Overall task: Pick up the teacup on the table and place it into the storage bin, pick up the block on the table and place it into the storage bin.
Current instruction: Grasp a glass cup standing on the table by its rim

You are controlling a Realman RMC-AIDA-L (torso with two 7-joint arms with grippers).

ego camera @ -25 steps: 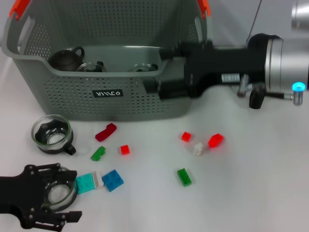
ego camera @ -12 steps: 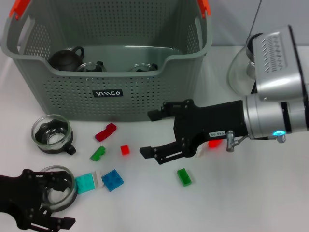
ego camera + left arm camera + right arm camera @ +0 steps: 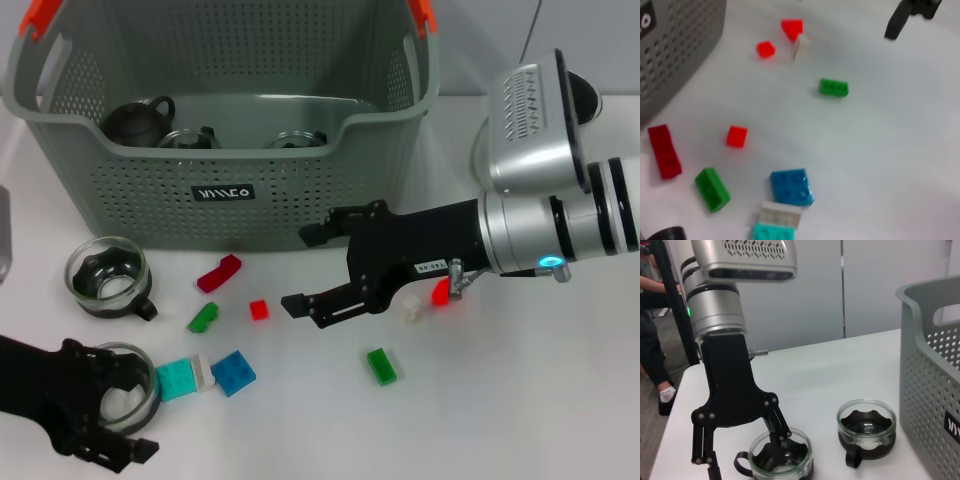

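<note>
From the head view, hovering released, jaws spread, above the counter (image 3: 520, 400) near a small red block (image 3: 259, 309): right gripper (image 3: 305, 270), just in front of the storage bin (image 3: 222, 190). Straddling a glass teacup (image 3: 125, 398) at the near left corner, not yet clenched: left gripper (image 3: 100, 405). Sitting beside the bin's front left: a second teacup (image 3: 108, 277).

From the left wrist view, lying scattered: blue block (image 3: 791, 187), green block (image 3: 833, 87), dark red brick (image 3: 664, 151).

From the right wrist view, reaching down around the nearer teacup (image 3: 781, 454): left gripper (image 3: 745, 450), fingers either side of the rim.
</note>
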